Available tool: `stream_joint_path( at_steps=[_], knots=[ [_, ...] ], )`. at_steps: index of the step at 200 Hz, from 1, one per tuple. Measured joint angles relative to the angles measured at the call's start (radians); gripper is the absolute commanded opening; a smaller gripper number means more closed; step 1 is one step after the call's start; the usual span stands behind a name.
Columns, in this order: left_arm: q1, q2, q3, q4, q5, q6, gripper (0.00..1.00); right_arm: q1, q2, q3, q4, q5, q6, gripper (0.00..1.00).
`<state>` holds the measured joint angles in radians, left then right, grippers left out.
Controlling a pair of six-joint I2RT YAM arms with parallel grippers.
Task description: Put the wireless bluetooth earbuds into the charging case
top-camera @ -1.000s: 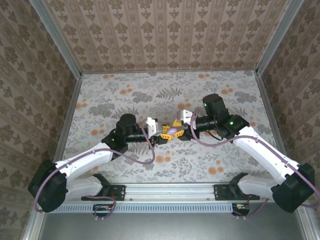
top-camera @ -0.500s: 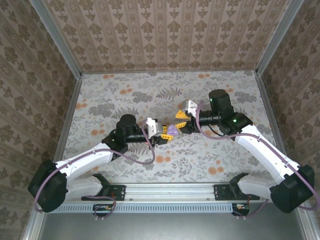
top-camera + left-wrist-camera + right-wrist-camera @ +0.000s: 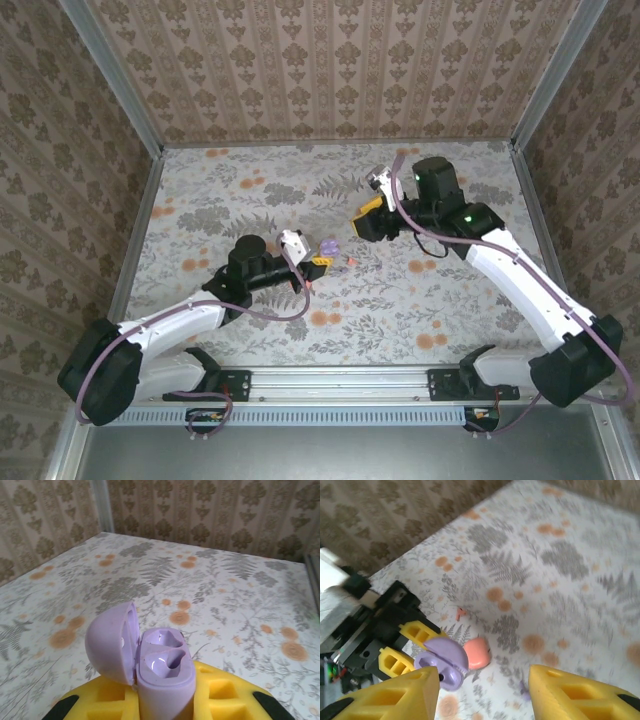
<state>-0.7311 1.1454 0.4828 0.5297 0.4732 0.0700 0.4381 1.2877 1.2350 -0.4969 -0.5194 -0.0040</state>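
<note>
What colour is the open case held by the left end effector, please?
The open case is pale lilac throughout; the left wrist view shows it best.

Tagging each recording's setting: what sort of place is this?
Probably a lab robot cell dressed up as a room, not a home: wallpaper panels in a metal frame, a floral table cover, and a left arm and right arm bolted to a rail.

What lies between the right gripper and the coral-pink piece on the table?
Flowered cloth with a small purple piece on it, in the right wrist view. The coral-pink piece lies beside the purple case in the left gripper.
</note>
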Motion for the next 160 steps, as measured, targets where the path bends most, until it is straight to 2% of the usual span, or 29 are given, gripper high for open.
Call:
stream_joint_path(
  at_steps=[32,80,113,160],
  knots=[
    [0.006,0.000,-0.001,-0.014,-0.085,-0.004,0.16,0.000,0.092,0.039,-0.149,0.098,0.230,0.50],
    [0.014,-0.010,-0.001,-0.063,-0.206,-0.023,0.15,0.011,0.287,0.096,-0.322,0.150,0.536,0.48],
    [0.033,-0.040,-0.001,-0.117,-0.270,-0.042,0.15,0.053,0.340,0.090,-0.323,0.177,0.713,0.44],
    [0.077,-0.121,-0.019,-0.188,-0.318,-0.060,0.15,0.092,0.449,0.084,-0.284,0.193,0.916,0.44]
  ],
)
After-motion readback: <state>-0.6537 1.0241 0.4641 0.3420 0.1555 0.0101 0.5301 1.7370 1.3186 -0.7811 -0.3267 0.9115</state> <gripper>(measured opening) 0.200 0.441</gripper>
